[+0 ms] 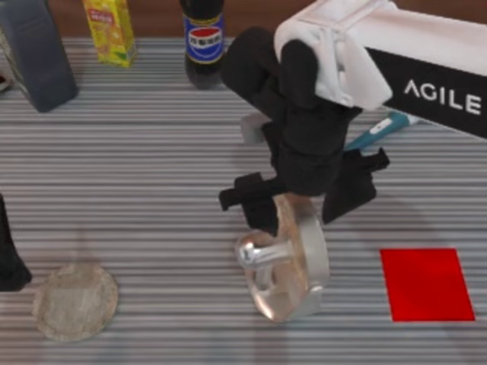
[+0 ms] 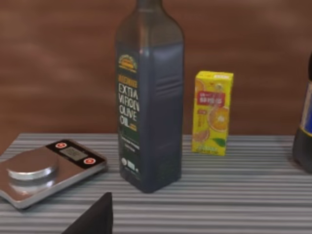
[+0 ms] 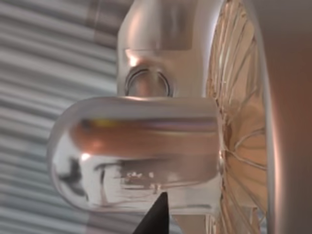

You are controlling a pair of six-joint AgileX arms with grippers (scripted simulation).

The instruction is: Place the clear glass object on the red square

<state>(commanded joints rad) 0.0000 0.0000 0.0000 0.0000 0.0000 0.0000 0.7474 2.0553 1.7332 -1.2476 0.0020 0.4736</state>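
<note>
The glass lid (image 1: 293, 262) stands on edge, knob (image 1: 255, 255) pointing to nine o'clock, and fills the right wrist view (image 3: 204, 136). The right gripper (image 1: 300, 199) pinches its upper rim from twelve o'clock. The red square (image 1: 426, 284) lies at three o'clock of the lid, apart. The speckled beige disc (image 1: 74, 301) lies at nine o'clock, well apart. The left arm (image 1: 9, 255) sits at the left edge. Farther back stand an olive oil bottle (image 2: 148, 97), a juice carton (image 2: 212, 112) and a Pepsi bottle (image 1: 203, 39).
</note>
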